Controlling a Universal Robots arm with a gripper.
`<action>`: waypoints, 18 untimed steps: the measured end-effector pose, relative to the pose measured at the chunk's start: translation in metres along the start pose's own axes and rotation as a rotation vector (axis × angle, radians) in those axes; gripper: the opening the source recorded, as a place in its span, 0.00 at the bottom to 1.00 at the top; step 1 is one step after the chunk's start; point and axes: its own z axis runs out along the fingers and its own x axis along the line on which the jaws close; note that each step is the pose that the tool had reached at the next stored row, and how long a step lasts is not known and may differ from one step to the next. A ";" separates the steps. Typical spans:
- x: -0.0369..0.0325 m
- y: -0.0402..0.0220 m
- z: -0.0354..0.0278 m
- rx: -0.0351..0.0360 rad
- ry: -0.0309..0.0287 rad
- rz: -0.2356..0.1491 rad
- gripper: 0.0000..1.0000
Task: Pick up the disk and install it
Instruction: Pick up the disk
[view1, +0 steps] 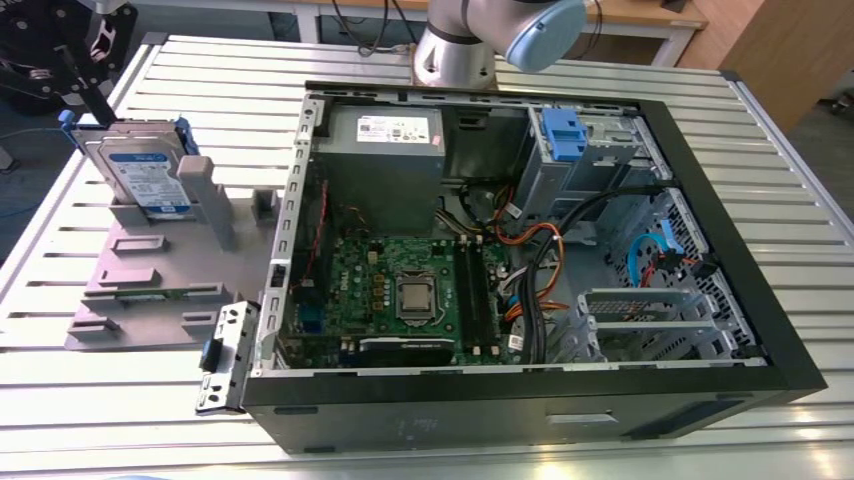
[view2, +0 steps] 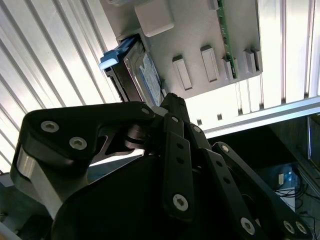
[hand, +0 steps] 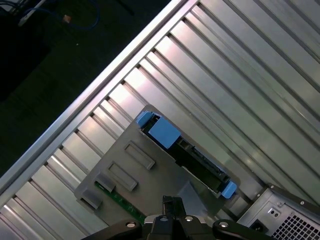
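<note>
Disk (view1: 140, 172) stands on edge in the grey stand (view1: 160, 270) on the bench (view1: 214, 90), to the exterior view's left of the open PC case (view1: 747, 330) — not installed. Tool (view1: 96, 108) sits at the disk's top edge — it's clenched shut on nothing, not holding the disk.

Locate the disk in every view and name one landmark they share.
Exterior view: disk standing on edge in the grey holder, at the exterior view's left, beside the computer case.
Second wrist view: disk at the holder's edge, blue rail showing.
First wrist view: disk edge-on, blue rails at both ends.
Shared landmark: the grey holder.
</note>
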 end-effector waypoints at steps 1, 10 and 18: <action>0.0000 0.0000 0.0000 0.0000 0.0000 -0.001 0.11; 0.0000 0.0000 0.0000 -0.0002 0.0001 -0.007 0.11; 0.0000 0.0000 0.0000 -0.0004 0.0001 -0.014 0.11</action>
